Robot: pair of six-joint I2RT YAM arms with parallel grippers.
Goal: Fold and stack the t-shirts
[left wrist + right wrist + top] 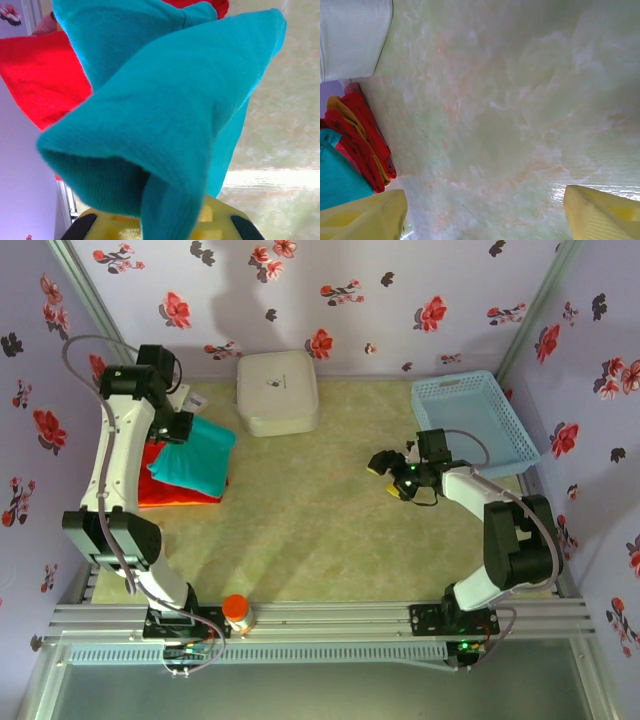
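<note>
The table [330, 530] is smooth, pale green and marbled, closed in by lilac walls [400, 280] papered with red and black flowers, with bare space across its middle. At the far right corner sits a light-blue lattice basket [475, 425]; a white rounded-square box [278, 392] stands against the back wall. By the left wall the soft teal t-shirt [195, 458] hangs above the folded red t-shirt [175, 492], whose edges jut out beneath it. The left gripper [180, 428] pinches a bunched fold of teal knit. The right gripper [390, 477] hovers over bare table, yellow fingers [365, 215] spread wide, holding nothing.
</note>
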